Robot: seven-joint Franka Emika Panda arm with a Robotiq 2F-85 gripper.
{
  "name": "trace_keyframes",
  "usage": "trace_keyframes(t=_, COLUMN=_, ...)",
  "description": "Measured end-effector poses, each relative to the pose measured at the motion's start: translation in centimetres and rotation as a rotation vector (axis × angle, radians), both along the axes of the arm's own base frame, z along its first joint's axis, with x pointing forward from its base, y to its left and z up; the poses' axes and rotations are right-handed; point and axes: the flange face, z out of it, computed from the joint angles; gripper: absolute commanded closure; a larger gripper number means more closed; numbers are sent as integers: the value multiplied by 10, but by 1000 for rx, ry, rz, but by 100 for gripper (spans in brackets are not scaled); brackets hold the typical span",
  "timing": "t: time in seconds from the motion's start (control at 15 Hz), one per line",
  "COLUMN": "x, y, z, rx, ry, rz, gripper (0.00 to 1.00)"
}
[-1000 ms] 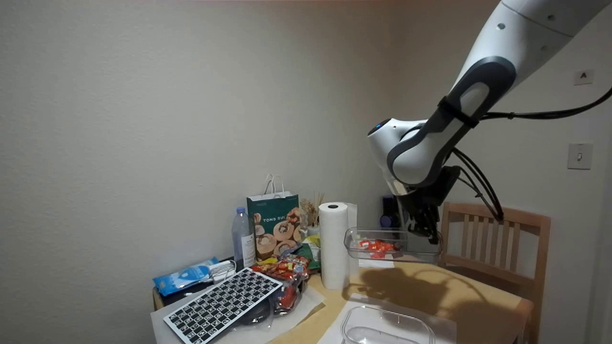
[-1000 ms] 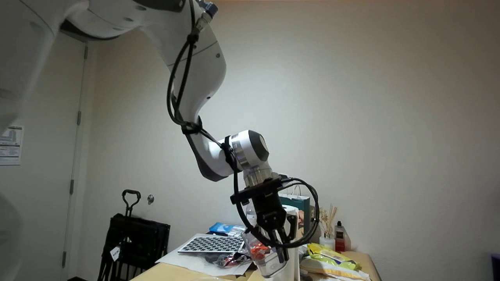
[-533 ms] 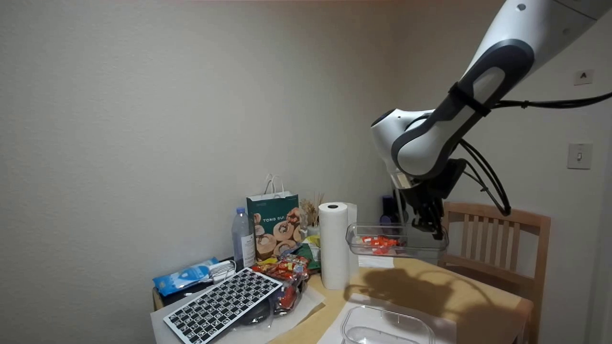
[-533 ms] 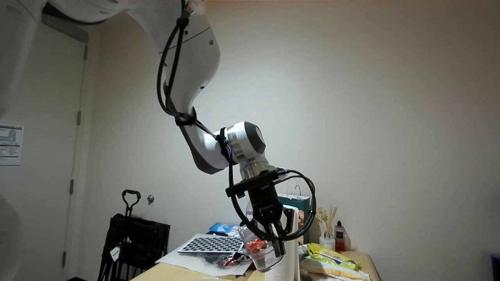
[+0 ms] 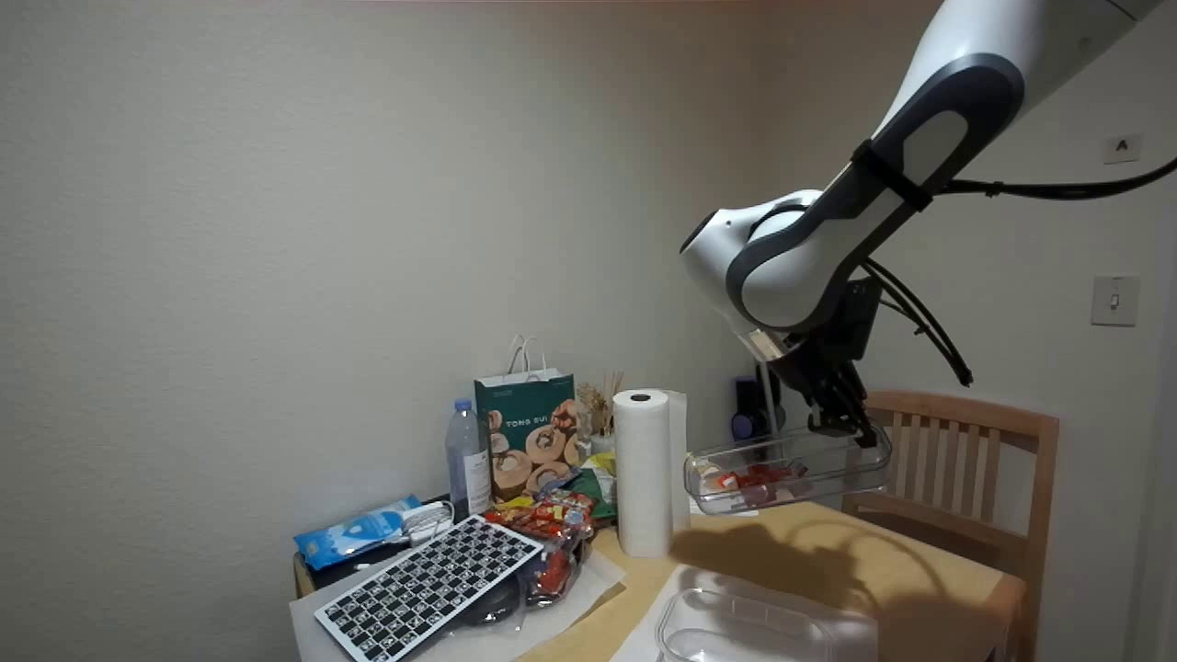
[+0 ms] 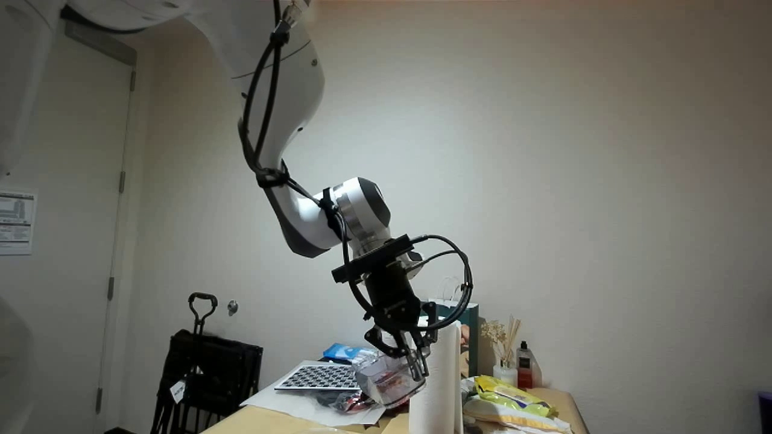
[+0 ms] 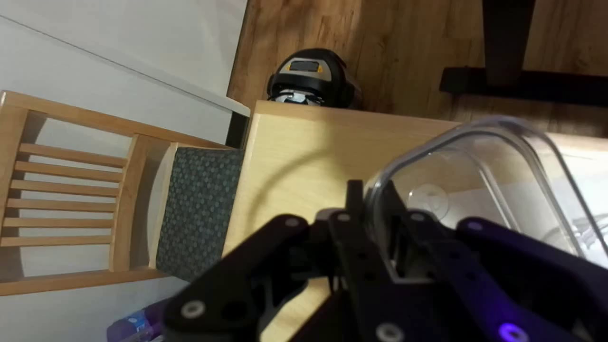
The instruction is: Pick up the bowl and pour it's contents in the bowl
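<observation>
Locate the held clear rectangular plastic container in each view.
In an exterior view: clear rectangular plastic container, right of centre, lower half.
In an exterior view: container, near bottom centre.
Wrist view: container, right half, running off the edge.
Shared landmark, all views: black gripper, holding the container's rim.

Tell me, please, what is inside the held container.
Red pieces lie in the held container, seen through its clear wall; any pieces beneath or behind them are covered.

Green paper bag (image 5: 525,430) w/ white txt, approx. "TONG SUI" (blurry). Sm. wall sign (image 5: 1122,148) w/ letter "A". Door notice (image 6: 17,223) & bottle label (image 5: 477,480): print too sm. to read.
</observation>
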Motion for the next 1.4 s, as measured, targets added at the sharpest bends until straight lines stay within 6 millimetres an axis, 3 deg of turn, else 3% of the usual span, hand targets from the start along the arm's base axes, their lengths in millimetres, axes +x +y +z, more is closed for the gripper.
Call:
trace_keyframes(t=0.07, x=0, y=3, z=4, rx=-1, ry=11, rz=10, gripper=89)
trace_keyframes(t=0.27, x=1, y=7, z=10, rx=4, ry=-6, rz=18, gripper=89)
trace_keyframes(t=0.33, x=1, y=6, z=10, rx=4, ry=-6, rz=17, gripper=97)
trace_keyframes(t=0.73, x=-2, y=14, z=10, rx=1, ry=34, rz=34, gripper=97)
trace_keyframes(t=1.0, x=-8, y=31, z=23, rx=-36, ry=84, rz=53, gripper=97)
trace_keyframes(t=1.4, x=-6, y=65, z=52, rx=-138, ry=208, rz=218, gripper=97)
